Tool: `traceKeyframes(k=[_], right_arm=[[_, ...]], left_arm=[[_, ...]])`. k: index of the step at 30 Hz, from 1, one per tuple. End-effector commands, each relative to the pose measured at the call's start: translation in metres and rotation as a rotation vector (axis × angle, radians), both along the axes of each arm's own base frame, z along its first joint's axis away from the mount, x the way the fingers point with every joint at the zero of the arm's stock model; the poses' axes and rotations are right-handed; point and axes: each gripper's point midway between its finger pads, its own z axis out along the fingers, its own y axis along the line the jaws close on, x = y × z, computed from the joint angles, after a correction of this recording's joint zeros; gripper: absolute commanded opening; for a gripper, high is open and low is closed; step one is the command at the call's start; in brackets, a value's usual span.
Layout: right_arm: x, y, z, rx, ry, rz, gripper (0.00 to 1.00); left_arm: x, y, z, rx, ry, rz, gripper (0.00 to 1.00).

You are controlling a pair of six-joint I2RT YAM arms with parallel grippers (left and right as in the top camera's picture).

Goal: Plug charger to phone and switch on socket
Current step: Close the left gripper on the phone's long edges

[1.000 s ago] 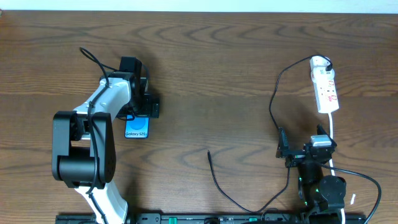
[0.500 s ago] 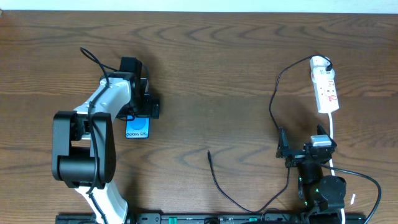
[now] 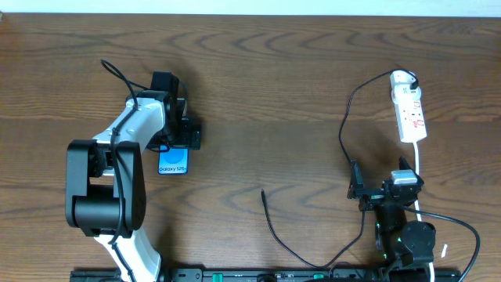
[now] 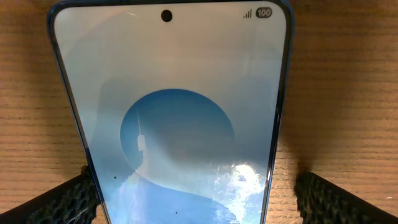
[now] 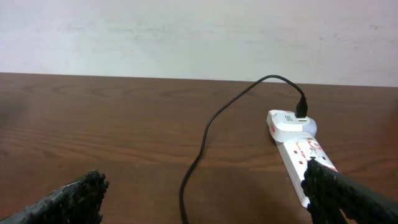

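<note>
Over phone (image 4: 174,124) at left, my L gripper (image 3: 176,138) had jaws spread either side of it; R gripper (image 3: 381,189), nearside of socket (image 3: 409,110), spread & empty.

Phone (image 3: 172,160): 1, at 9 o'clock on table (image 3: 266,78).
Black cable (image 5: 208,127): 1, loose tip near 6 o'clock.
Power strip (image 3: 411,117): 1, at 2 o'clock.
White adapter (image 5: 291,121) on strip end: 1.
White cord (image 3: 419,168): 1.
Table: 1.
Robot arms: 2, left arm (image 3: 117,157) at 8 o'clock, right arm (image 3: 399,235) at 5 o'clock.
Grippers: 2, left gripper (image 4: 199,205), right gripper (image 5: 205,199).
Strip switches too small to count.
</note>
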Motion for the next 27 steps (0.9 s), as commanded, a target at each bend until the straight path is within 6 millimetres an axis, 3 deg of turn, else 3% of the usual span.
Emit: traceKeyframes(k=[1, 7, 18, 21, 27], right_arm=[[-0.0005, 0.0022, -0.0004, -0.011, -0.001, 0.012, 0.99], [-0.0005, 0.0022, -0.0004, -0.011, -0.001, 0.012, 0.99], [-0.0005, 0.0022, -0.0004, -0.011, -0.001, 0.012, 0.99], [-0.0005, 0.0022, -0.0004, -0.011, -0.001, 0.012, 0.99], [-0.0005, 0.0022, -0.0004, -0.011, -0.001, 0.012, 0.99]], left_arm=[[-0.0295, -0.0004, -0.0253, 0.006, 0.114, -0.012, 0.99], [-0.0296, -0.0003, -0.0253, 0.007, 0.114, -0.012, 0.89], [-0.0296, -0.0003, -0.0253, 0.007, 0.114, -0.012, 0.86], [-0.0296, -0.0004, -0.0253, 0.006, 0.114, -0.012, 0.79], [-0.0296, -0.0003, -0.0253, 0.007, 0.114, -0.012, 0.77]])
